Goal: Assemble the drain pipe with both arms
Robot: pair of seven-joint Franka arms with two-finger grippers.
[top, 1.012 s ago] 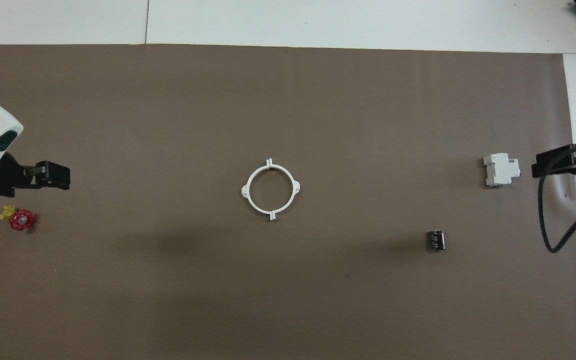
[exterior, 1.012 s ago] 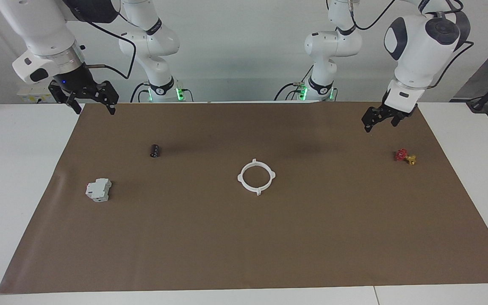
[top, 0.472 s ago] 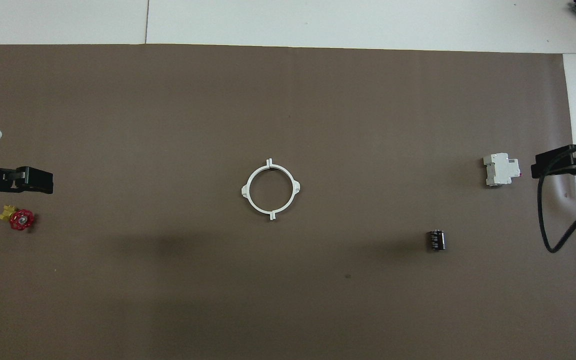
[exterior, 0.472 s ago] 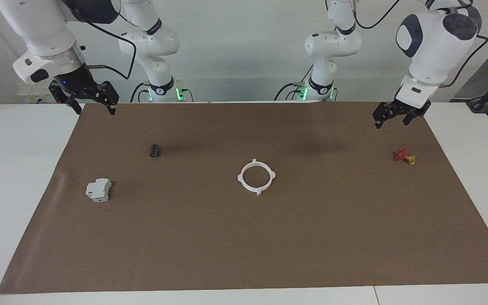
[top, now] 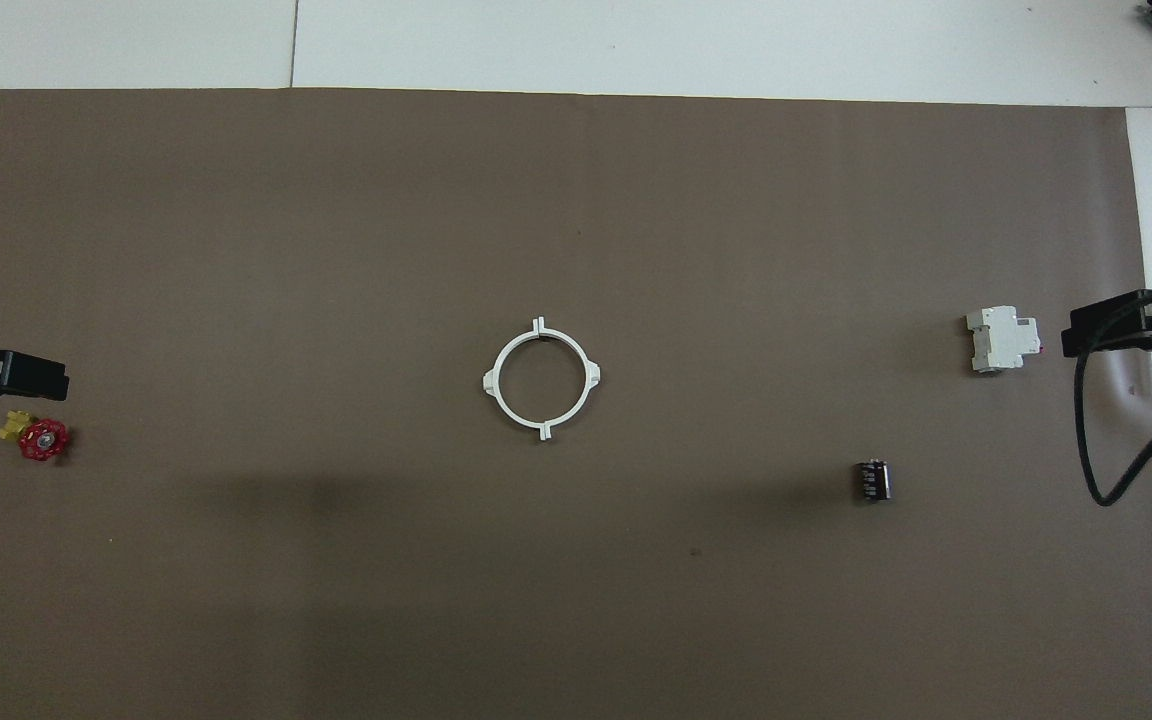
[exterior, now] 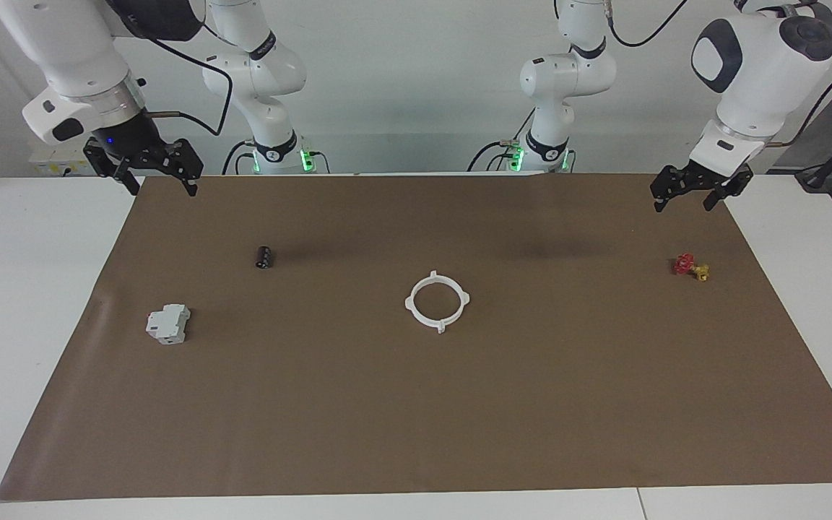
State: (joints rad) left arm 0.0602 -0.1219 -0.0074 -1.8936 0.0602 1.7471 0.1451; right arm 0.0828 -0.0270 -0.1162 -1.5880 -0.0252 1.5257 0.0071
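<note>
Nearest the robots, the right gripper (exterior: 162, 189) hangs at the upper left of the facing view, over the corner of the brown mat (exterior: 416, 419) at the right arm's end of the table. Its jaws stand wide apart and hold nothing. In the overhead view only its dark tip shows, at the right edge of the frame at mid-height. The left gripper (exterior: 683, 205) hangs at the upper right of the facing view, over the mat's corner at the left arm's end. Its jaws are likewise apart and empty, and it sits clear above a small red and yellow valve (exterior: 690, 266). Next out from the robots, a small black cylinder (exterior: 264, 257) lies on its side on the mat, left of centre in the facing view's upper half. The valve lies at about the same depth, near the right edge of that frame. The drain pipe (exterior: 411, 306) lies flat on the mat at the centre of both frames. Its two white half-arcs are closed into one ring, with four small tabs pointing outward. It is well apart from both grippers and touches nothing else. Farthest from the robots, a grey-white blocky box (exterior: 167, 323) rests at the mid-left of the facing view, toward the right arm's end.
</note>
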